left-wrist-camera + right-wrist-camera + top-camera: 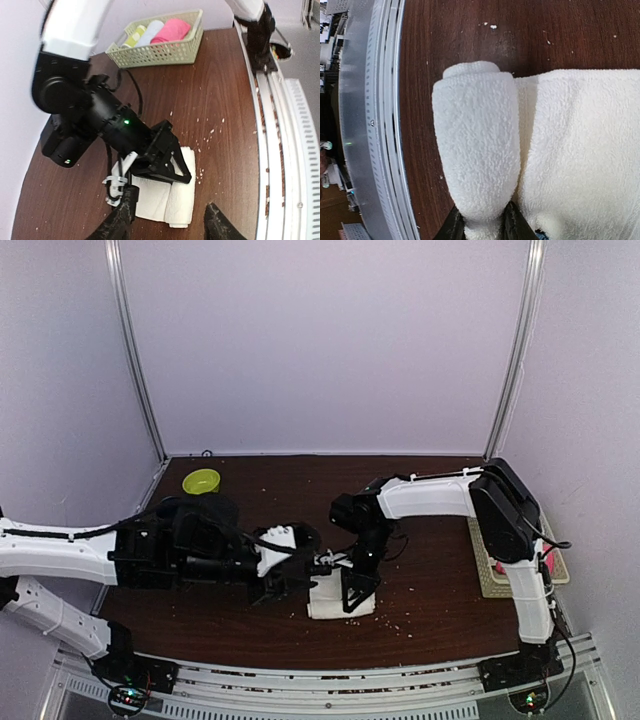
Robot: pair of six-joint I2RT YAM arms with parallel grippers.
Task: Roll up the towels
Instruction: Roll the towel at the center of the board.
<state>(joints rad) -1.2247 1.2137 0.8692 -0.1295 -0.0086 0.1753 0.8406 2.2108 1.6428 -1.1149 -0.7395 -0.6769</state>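
Observation:
The cream towel (330, 602) lies on the brown table near the front middle, its near edge rolled into a thick tube (475, 145) with flat cloth beside it (580, 150). My right gripper (482, 226) is shut on the end of that rolled part; it shows from above (356, 590). A blue mark (540, 235) peeks out at the bottom. My left gripper (170, 220) is open, its fingers well above the table, and sits just left of the towel (300, 580). The pink towel (172, 29) lies in the basket (165, 52).
The basket (492, 575) stands at the right table edge and also holds a white roll (150, 32) and a yellow-green roll (134, 36). A yellow-green bowl (201, 481) sits at the back left. The metal rail (280, 150) runs along the table's front edge.

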